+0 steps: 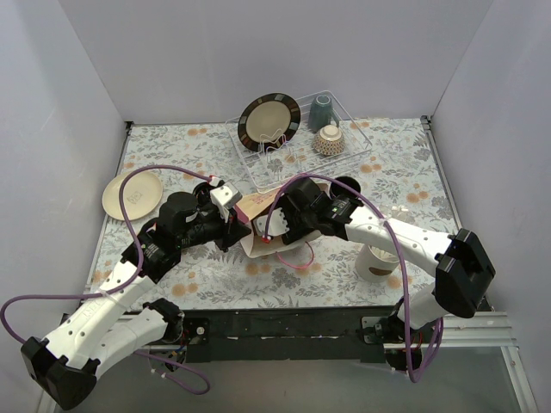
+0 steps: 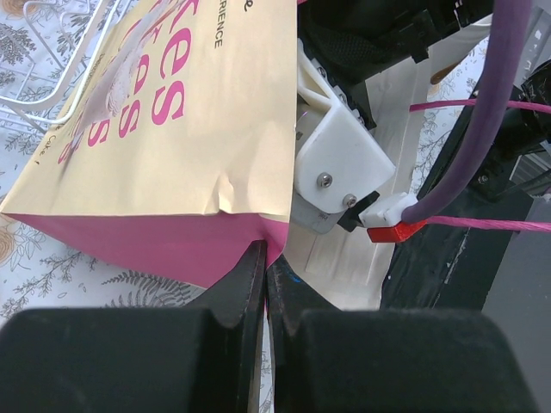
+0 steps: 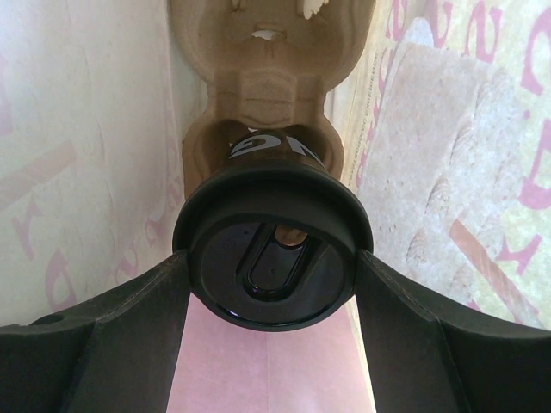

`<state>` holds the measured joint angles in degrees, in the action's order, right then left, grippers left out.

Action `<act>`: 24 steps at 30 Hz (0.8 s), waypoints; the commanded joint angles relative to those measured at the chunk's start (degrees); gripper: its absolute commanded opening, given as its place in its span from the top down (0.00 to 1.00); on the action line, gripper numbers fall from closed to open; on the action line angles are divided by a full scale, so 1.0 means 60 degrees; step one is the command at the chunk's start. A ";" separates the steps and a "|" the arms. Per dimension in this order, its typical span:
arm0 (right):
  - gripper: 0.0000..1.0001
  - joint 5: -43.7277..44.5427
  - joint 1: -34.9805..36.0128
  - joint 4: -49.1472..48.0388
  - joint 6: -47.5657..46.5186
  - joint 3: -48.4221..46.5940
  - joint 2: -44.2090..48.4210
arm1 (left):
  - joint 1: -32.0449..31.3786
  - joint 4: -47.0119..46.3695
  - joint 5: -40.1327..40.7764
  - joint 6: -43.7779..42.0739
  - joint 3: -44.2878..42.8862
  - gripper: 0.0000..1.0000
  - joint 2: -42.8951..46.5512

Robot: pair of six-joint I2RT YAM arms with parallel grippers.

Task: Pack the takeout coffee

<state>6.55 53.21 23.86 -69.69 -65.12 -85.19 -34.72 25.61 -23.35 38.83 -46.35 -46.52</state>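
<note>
Coffee cup [image 3: 271, 185] — where is it?

— Inside the paper bag [image 1: 251, 206], in the middle of the floral tablecloth [image 1: 215, 288], between the two arms. The right wrist view looks down the bag: the black coffee cup stands in a well of a moulded pulp carrier [image 3: 263, 86], its round black lid [image 3: 271, 275] facing the camera, with pale printed paper walls on both sides.

And the right gripper [image 3: 272, 258]?

— It sits inside the bag's mouth, its fingers [image 3: 112, 335] set wide and lying against the lid's rim on either side, so the cup is clasped between them.

Left gripper [image 2: 265, 284]?

— Pressed together on the corner of the bag's top rim, where the tan paper meets a pink fold; a bit of that paper is pinched between the black fingertips.

What else is on the table?

— Behind the bag, a dish rack [image 1: 250, 163] holding an upright dark-rimmed plate [image 1: 269, 120], a grey-blue mug [image 1: 320, 112] and a patterned bowl [image 1: 328, 140]. A cream plate [image 1: 132, 194] lies near the left edge, well apart from the bag. A white cup [image 1: 376, 261] stands just beside the right forearm, on the near side. Purple cables [image 1: 138, 176] loop over both arms
</note>
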 commanded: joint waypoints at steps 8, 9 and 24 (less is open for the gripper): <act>0.62 0.0388 -0.0050 0.0067 -0.0309 0.0102 0.0062 | 0.0000 0.0054 -0.0048 0.0223 -0.0200 1.00 0.0020; 0.61 0.0374 -0.0050 0.0038 -0.0294 0.0116 0.0062 | 0.0000 0.0039 -0.0063 0.0237 -0.0200 1.00 0.0019; 0.62 0.0154 -0.0050 -0.0607 -0.0367 0.0205 -0.0406 | 0.0000 -0.0049 -0.0121 0.0369 -0.0244 1.00 -0.0083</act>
<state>7.77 53.21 22.63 -69.73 -63.83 -86.19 -34.72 25.39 -23.38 40.27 -46.59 -47.07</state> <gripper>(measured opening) 0.780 0.009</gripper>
